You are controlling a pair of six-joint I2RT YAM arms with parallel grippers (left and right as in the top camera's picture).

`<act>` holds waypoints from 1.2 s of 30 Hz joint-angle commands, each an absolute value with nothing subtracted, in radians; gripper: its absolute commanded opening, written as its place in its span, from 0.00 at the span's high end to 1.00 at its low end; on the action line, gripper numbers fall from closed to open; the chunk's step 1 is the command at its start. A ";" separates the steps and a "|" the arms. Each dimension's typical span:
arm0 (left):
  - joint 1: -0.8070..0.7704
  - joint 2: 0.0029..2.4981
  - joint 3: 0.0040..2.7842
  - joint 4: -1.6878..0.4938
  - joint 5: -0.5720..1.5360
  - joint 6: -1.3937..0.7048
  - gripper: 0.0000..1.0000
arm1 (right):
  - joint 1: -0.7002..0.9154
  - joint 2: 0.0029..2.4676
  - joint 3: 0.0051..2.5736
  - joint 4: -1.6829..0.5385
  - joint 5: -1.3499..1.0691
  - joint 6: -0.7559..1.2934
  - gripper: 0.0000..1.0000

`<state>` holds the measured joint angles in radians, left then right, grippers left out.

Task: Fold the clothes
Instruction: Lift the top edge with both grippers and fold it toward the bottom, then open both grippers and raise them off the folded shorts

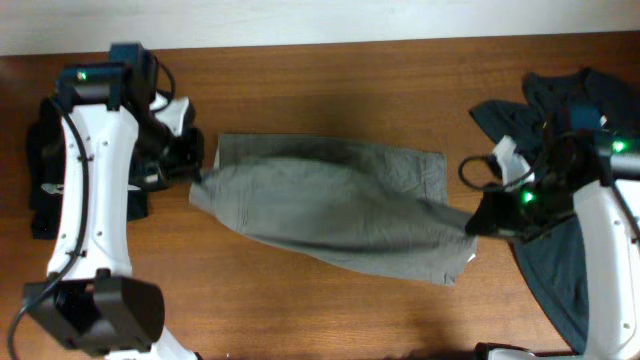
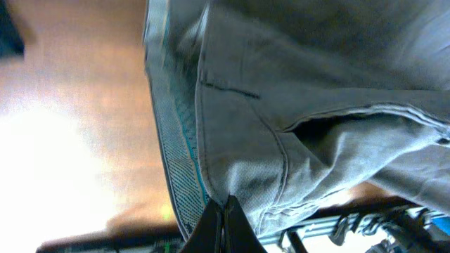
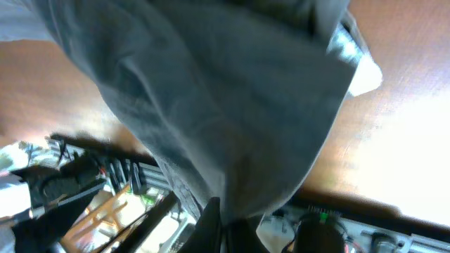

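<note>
Between left gripper [image 1: 194, 170] and right gripper [image 1: 476, 223], shorts [image 1: 330, 205], pinched at both ends

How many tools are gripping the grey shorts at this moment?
2. The left tool pinches the shorts at their left end; the right tool pinches their right end, beside a dark garment. No other tool is in view.

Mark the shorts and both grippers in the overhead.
shorts [image 1: 330, 200], overhead, middle of the grey cloth.
left gripper [image 1: 194, 170], overhead, fingertips at the cloth's left edge.
right gripper [image 1: 476, 224], overhead, fingertips at the cloth's right end.
</note>
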<state>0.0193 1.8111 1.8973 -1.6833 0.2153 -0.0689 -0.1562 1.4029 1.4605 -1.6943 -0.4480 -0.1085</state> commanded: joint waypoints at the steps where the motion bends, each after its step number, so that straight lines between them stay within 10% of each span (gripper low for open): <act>1: 0.018 1.692 1.779 -1.688 0.148 -0.120 0.99 | -0.157 1.361 1.378 -1.699 -0.460 -0.115 0.96; 23: 0.015 1.516 1.234 -1.653 -0.075 -0.381 0.97 | -0.128 1.353 0.955 -1.631 -0.546 -0.070 0.90; 28: 0.000 1.516 1.233 -1.658 -0.067 -0.381 0.64 | -0.073 1.353 0.955 -1.642 -0.545 -0.057 0.66; 31: -0.019 1.516 1.234 -1.660 -0.063 -0.381 0.28 | -0.052 1.353 0.959 -1.642 -0.539 -0.040 0.52; 36: -0.025 1.516 1.306 -1.666 -0.056 -0.343 0.22 | -0.054 1.353 1.058 -1.636 -0.535 -0.039 0.39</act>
